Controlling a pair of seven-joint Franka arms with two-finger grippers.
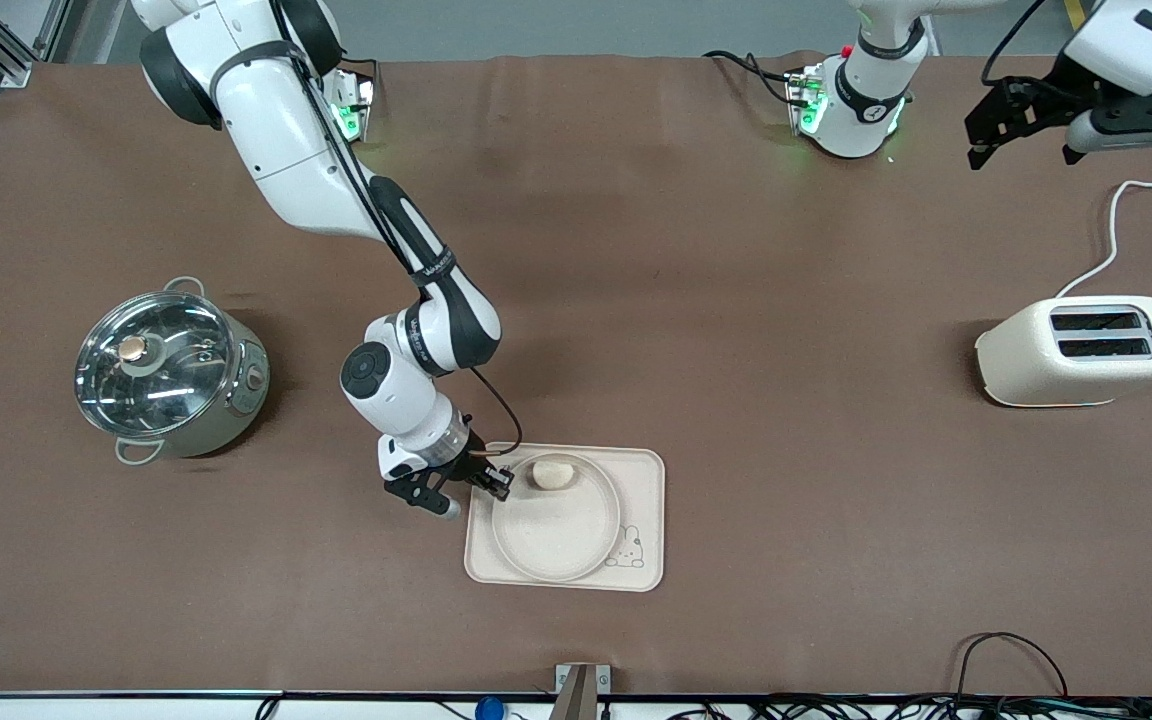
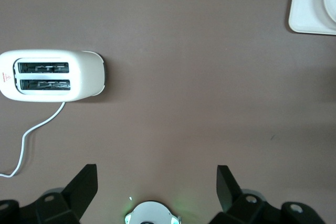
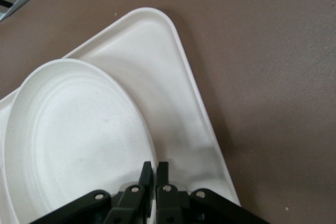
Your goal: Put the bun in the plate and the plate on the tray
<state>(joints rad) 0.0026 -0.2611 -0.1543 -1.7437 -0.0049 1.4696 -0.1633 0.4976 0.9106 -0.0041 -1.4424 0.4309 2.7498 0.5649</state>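
Steel pot with glass lid (image 1: 168,372) standing toward right arm's end of brown table (image 1: 696,300), well apart from everything else. Right gripper (image 1: 476,492) low at the edge of the flat cream-coloured rectangular tray with rabbit drawing (image 1: 641,480), on the side toward the pot; fingers (image 3: 163,174) pinched nearly together on the rim of the round shallow cream-white plate (image 1: 556,535), rim visible between them in right wrist view. Plate (image 3: 73,145) lying inside tray (image 3: 178,103), covering most of it, rabbit drawing showing at the tray corner nearer the front camera. Small cream-white rounded bun (image 1: 552,474) resting in plate, close to the rim farther from the front camera, just beside right gripper. Cream two-slot toaster (image 1: 1081,350) with white cord toward left arm's end of table, well apart from tray. Left gripper (image 1: 998,125) up in the air over the table edge by left arm's base, waiting, spread wide with nothing between the fingers (image 2: 84,187); toaster (image 2: 52,75) and a tray corner (image 2: 307,9) seen below in left wrist view.
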